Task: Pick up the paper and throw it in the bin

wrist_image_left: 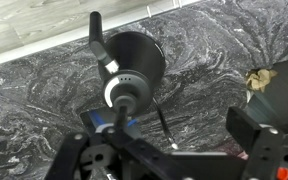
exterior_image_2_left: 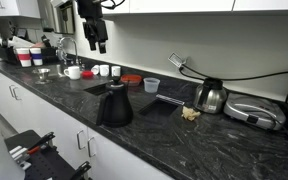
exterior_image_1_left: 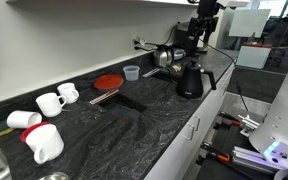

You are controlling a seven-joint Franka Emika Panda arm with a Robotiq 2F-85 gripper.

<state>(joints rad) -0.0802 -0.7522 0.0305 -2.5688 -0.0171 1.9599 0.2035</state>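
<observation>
The pincer hangs high above the dark marbled countertop, fingers spread, empty. A black gooseneck kettle sits directly beneath it. The crumpled tan paper lies lower, off to the pincer's side.

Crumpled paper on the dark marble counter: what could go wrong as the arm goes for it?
The black gooseneck kettle sits directly beneath the open claw, so a straight descent may hit it. The crumpled tan paper lies close to the rounded silver kettle, leaving tight clearance. No bin shows in any view.
</observation>
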